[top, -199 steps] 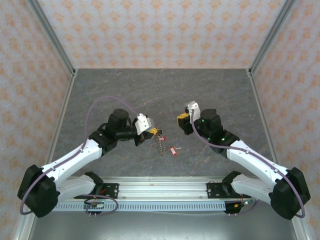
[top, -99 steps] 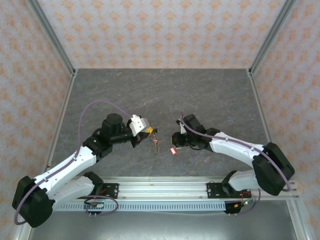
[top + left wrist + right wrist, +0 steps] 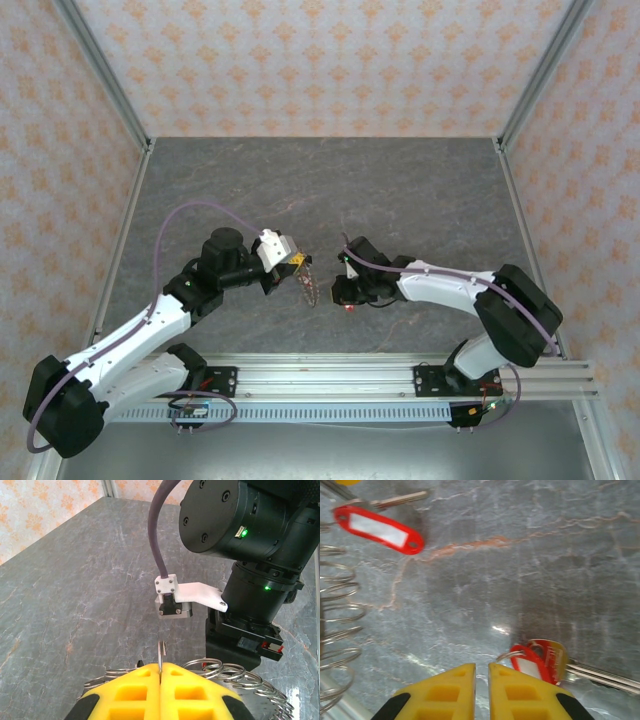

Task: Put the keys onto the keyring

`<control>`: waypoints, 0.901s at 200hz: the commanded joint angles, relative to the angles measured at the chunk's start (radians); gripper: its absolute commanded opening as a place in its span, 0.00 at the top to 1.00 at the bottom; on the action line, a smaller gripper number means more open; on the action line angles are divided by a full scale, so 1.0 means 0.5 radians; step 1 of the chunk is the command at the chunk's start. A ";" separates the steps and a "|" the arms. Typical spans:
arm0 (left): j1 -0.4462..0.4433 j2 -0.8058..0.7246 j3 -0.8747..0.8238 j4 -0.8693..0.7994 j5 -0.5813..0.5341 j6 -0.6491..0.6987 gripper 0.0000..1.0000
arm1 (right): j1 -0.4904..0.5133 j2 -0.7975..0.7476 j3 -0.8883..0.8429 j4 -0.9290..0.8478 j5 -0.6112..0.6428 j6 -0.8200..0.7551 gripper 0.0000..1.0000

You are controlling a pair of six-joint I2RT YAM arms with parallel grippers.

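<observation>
Your left gripper (image 3: 161,666) has its yellow fingers pressed flat together. A thin metal loop of the keyring (image 3: 160,652) is nipped in the seam between them and sticks up just past the tips. More wire loops (image 3: 227,672) fan out to either side of those fingers, close behind the tips. Straight ahead of the left jaws stands the black wrist of your right arm (image 3: 250,555), close by, with green lights showing.

From above, the keyring hangs from the left jaws as a short string of rings (image 3: 309,285), and it lies between the two grippers.

Your right gripper (image 3: 481,669) points down at the grey marbled tabletop (image 3: 545,555). Its jaws stand a narrow slit apart, with nothing between them. A key with a red tag (image 3: 536,662) lies on the table just to the right of the right-hand fingertip. It is close beside the fingertip, outside the gap; I cannot tell whether they touch. Its metal blade runs off further to the right.

A second red-tagged key (image 3: 377,526) lies well ahead of these jaws and to their left. The keyring's coils (image 3: 337,630) sit at the far left.
</observation>
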 commanded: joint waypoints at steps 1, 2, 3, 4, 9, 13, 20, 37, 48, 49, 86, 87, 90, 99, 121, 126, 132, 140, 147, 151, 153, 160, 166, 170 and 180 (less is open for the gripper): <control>0.018 -0.040 0.018 0.052 -0.024 0.010 1.00 | 0.005 0.003 0.032 -0.096 0.199 0.033 0.85; 0.017 -0.040 0.019 0.053 -0.024 0.008 1.00 | 0.005 0.003 0.031 -0.096 0.198 0.031 0.85; 0.016 -0.040 0.019 0.054 -0.024 0.008 1.00 | 0.005 0.005 0.030 -0.094 0.198 0.032 0.85; 0.017 -0.040 0.019 0.055 -0.024 0.007 1.00 | 0.007 0.005 0.030 -0.092 0.196 0.033 0.85; 0.017 -0.040 0.019 0.053 -0.024 0.007 1.00 | 0.004 0.011 0.028 -0.090 0.195 0.027 0.85; 0.015 -0.040 0.022 0.052 -0.025 0.008 1.00 | 0.003 0.014 0.026 -0.092 0.197 0.022 0.85; 0.015 -0.037 0.025 0.048 -0.022 0.007 1.00 | 0.002 0.020 0.025 -0.098 0.218 0.018 0.85; 0.018 -0.034 0.031 0.041 -0.026 0.013 1.00 | -0.008 0.038 0.013 -0.107 0.281 0.024 0.85; 0.017 -0.028 0.033 0.042 -0.026 0.011 1.00 | -0.019 0.052 0.016 -0.120 0.301 0.030 0.85; 0.016 -0.027 0.034 0.042 -0.025 0.012 1.00 | -0.021 0.053 0.017 -0.122 0.303 0.028 0.85; 0.016 -0.015 0.049 0.032 -0.015 0.022 1.00 | -0.063 0.074 0.018 -0.197 0.425 0.024 0.86; 0.016 -0.012 0.048 0.033 -0.016 0.024 1.00 | -0.064 0.075 0.018 -0.199 0.426 0.025 0.86; 0.016 -0.010 0.049 0.033 -0.015 0.023 1.00 | -0.067 0.074 0.015 -0.205 0.432 0.027 0.86; 0.015 -0.012 0.049 0.030 -0.015 0.023 1.00 | -0.080 0.079 0.010 -0.216 0.445 0.026 0.86; 0.015 -0.012 0.050 0.030 -0.012 0.019 1.00 | -0.115 0.079 0.003 -0.249 0.488 0.028 0.86; 0.015 -0.012 0.047 0.033 -0.010 0.020 1.00 | -0.125 0.074 0.004 -0.257 0.494 0.028 0.86; 0.016 -0.012 0.047 0.028 -0.013 0.019 1.00 | -0.135 0.068 0.008 -0.271 0.501 0.032 0.86; 0.015 -0.012 0.047 0.027 -0.015 0.019 1.00 | -0.147 0.049 0.016 -0.291 0.522 0.036 0.86; 0.018 -0.015 0.043 0.025 -0.015 0.019 1.00 | -0.154 0.026 0.025 -0.307 0.529 0.032 0.85; 0.015 -0.015 0.043 0.024 -0.017 0.021 1.00 | -0.154 0.012 0.029 -0.311 0.531 0.032 0.85; 0.015 -0.016 0.043 0.024 -0.018 0.021 1.00 | -0.156 0.003 0.030 -0.311 0.529 0.030 0.84; 0.015 -0.018 0.040 0.027 -0.018 0.019 1.00 | -0.157 -0.029 0.036 -0.309 0.523 0.031 0.84; 0.015 -0.018 0.040 0.026 -0.021 0.021 1.00 | -0.157 -0.057 0.039 -0.308 0.525 0.037 0.83; 0.016 -0.018 0.040 0.025 -0.022 0.020 1.00 | -0.157 -0.078 0.042 -0.310 0.526 0.043 0.83; 0.016 -0.018 0.043 0.027 -0.024 0.020 1.00 | -0.157 -0.122 0.049 -0.311 0.524 0.057 0.81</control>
